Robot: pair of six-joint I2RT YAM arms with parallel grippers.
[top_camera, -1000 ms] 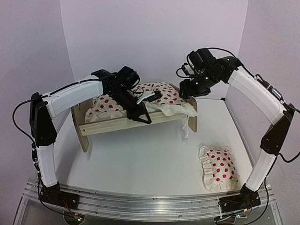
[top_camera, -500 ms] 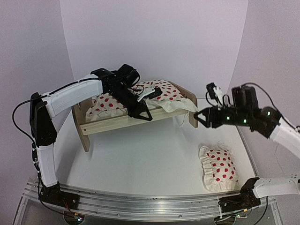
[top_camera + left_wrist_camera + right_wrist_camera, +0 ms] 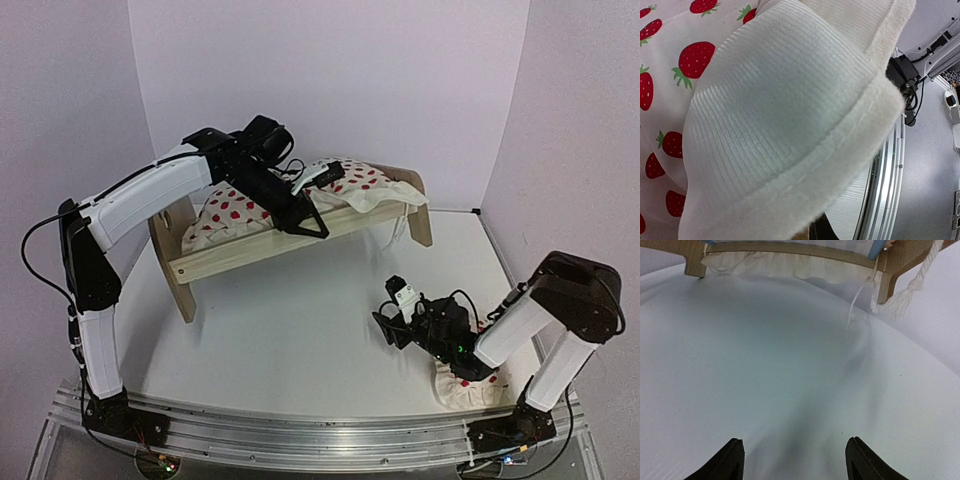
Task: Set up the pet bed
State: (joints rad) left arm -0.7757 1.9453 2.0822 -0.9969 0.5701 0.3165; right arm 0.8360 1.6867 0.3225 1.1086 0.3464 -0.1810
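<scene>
Right gripper [image 3: 795,442], lower right: fingers apart and empty, swung down from the footboard to hover low over the table [image 3: 300,330], beside the pillow [image 3: 452,396]. Left gripper [image 3: 303,215], upper centre: fingers closed on the bed's wooden rail. Pet bed [image 3: 240,255], upper centre, has turned slightly. The bed's right end is probably next.

One pet bed [image 3: 250,256], one blanket [image 3: 232,213], one pillow [image 3: 468,394].

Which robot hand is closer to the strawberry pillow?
Right. The right gripper hovers beside the pillow, jaws open; the left gripper is far off at the pet bed, gripping its wooden rail.
</scene>
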